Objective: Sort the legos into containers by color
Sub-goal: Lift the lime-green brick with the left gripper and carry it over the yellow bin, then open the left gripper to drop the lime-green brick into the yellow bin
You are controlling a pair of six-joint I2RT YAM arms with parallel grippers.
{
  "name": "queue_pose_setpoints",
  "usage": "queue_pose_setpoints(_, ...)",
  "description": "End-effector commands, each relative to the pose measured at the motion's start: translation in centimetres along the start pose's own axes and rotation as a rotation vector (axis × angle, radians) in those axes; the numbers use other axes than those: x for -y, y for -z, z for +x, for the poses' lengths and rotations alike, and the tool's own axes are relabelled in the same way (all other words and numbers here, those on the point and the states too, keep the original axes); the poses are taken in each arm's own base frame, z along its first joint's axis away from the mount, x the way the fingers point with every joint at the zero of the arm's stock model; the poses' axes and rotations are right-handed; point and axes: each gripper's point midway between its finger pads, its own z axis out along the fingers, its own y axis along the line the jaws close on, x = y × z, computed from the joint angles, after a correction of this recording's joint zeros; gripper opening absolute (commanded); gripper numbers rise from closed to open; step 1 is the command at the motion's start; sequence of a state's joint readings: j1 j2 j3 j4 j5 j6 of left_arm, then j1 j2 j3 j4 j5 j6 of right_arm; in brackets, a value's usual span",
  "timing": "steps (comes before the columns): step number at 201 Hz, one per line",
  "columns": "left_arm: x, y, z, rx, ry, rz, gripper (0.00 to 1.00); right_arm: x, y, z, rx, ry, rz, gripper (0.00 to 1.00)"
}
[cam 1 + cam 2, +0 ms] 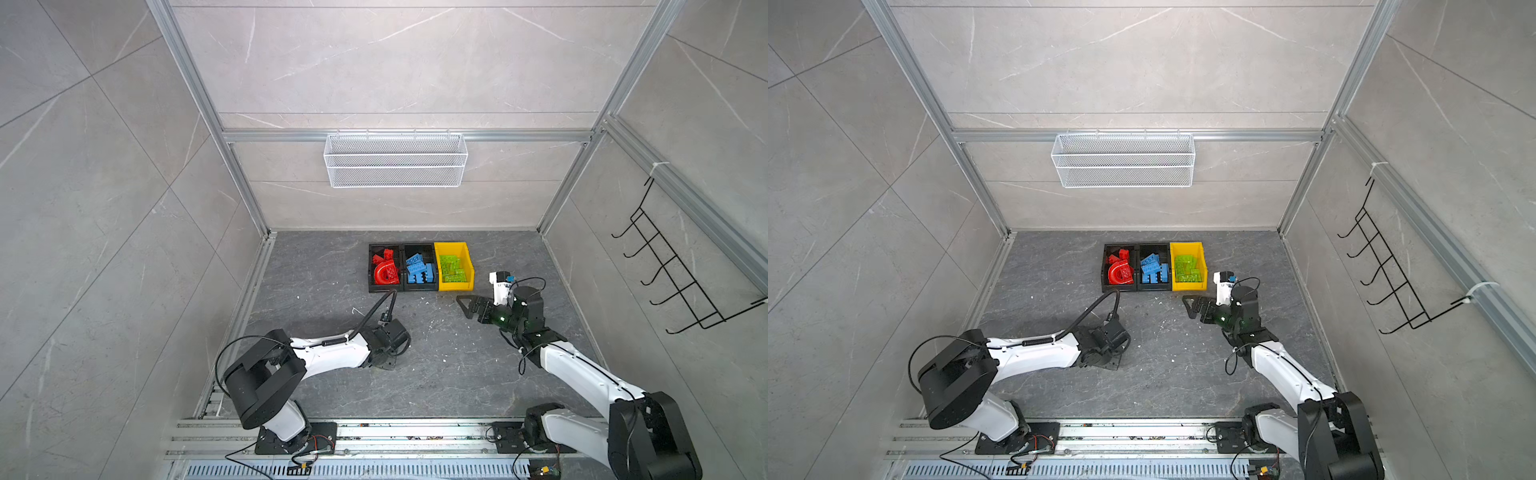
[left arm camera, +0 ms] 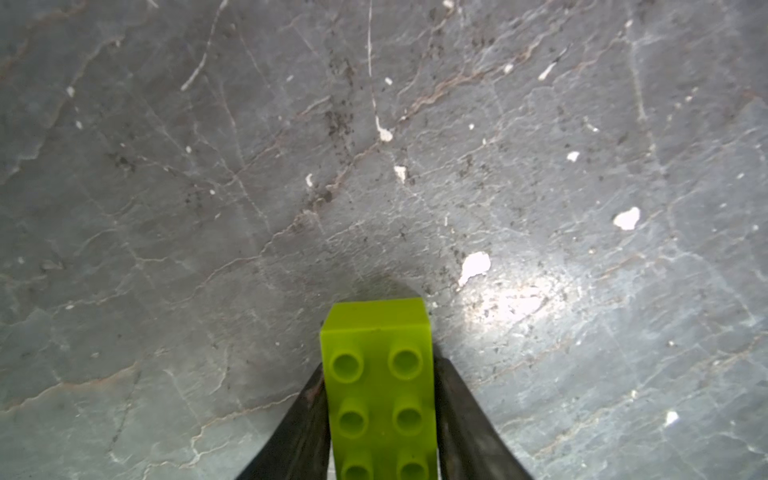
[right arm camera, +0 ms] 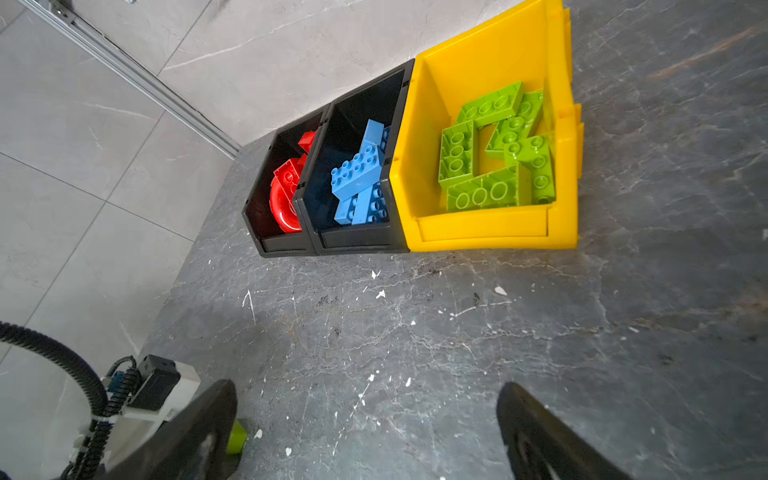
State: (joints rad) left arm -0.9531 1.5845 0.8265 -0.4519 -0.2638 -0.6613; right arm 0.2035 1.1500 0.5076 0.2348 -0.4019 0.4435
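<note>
The left hand [image 2: 378, 368] is clamped on the long sides of a lime green lego [image 2: 376, 332]. The right hand [image 3: 366, 390] gapes wide and empty, near the yellow container [image 3: 478, 226].

A white wire mesh basket [image 1: 395, 160] hangs from a horizontal aluminium rail [image 1: 274, 136] on the back wall, well above the dark grey, marble-veined tabletop [image 1: 440, 374]; it shows in both top views [image 1: 1123, 160]. On the right-hand wall a black wire rack with a row of upturned hooks [image 1: 681, 272] is fastened by white ties to a slanted aluminium profile [image 1: 706, 220]. The walls are pale grey stone-look tiles [image 1: 104, 208]. Small white chips [image 2: 473, 266] and dark specks lie scattered over the tabletop. Along its near edge run silver mounting rails [image 1: 415, 434] and a slotted grey grille strip [image 1: 374, 471].
</note>
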Motion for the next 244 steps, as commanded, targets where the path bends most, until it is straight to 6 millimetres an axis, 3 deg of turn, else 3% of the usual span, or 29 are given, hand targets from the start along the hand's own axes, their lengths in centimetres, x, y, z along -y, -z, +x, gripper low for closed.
queue_pose_setpoints(1, -0.4, 0.1, -1.1, 0.013, 0.012, -0.045, 0.38, -0.7, 0.3, -1.1, 0.022, 0.063, 0.023, 1.00)
queue_pose_setpoints(24, 1.0, 1.0, -3.0, 0.046, -0.008, -0.009, 0.34, -0.7, 0.6, -1.2, 0.030, 0.074, 0.037, 1.00)
queue_pose_setpoints(41, 2.8, 2.3, -6.1, 0.108, -0.041, 0.038, 0.32, -1.1, 1.0, -1.4, 0.043, 0.081, 0.025, 1.00)
queue_pose_setpoints(75, 6.4, 3.8, -15.3, 0.227, -0.106, 0.105, 0.29, -1.1, 2.7, -2.5, 0.132, 0.095, 0.054, 1.00)
queue_pose_setpoints(98, 10.5, 4.7, -22.3, 0.326, -0.153, 0.211, 0.25, -1.1, 3.4, -2.9, 0.175, 0.103, 0.064, 1.00)
queue_pose_setpoints(111, 12.9, 4.8, -25.6, 0.355, -0.189, 0.282, 0.25, -0.8, 3.6, -3.0, 0.185, 0.102, 0.085, 1.00)
queue_pose_setpoints(134, 15.0, 4.2, -30.3, 0.401, -0.223, 0.331, 0.25, -0.9, 4.1, -3.3, 0.203, 0.104, 0.087, 1.00)
queue_pose_setpoints(147, 15.4, 2.2, -31.7, 0.399, -0.220, 0.351, 0.25, -1.0, 4.3, -3.3, 0.212, 0.107, 0.087, 1.00)
queue_pose_setpoints(171, 16.8, 1.5, -34.0, 0.467, -0.228, 0.412, 0.27, -1.1, 4.3, -3.4, 0.215, 0.105, 0.077, 1.00)
queue_pose_setpoints(212, 18.7, 0.1, -35.2, 0.511, -0.222, 0.486, 0.31, -1.5, 3.6, -3.1, 0.195, 0.104, 0.042, 1.00)
queue_pose_setpoints(224, 19.1, -0.2, -35.1, 0.512, -0.231, 0.501, 0.40, -1.5, 3.5, -3.0, 0.190, 0.103, 0.040, 1.00)
queue_pose_setpoints(244, 18.8, -0.3, -35.5, 0.519, -0.210, 0.488, 0.70, -1.5, 3.4, -3.0, 0.188, 0.101, 0.038, 1.00)
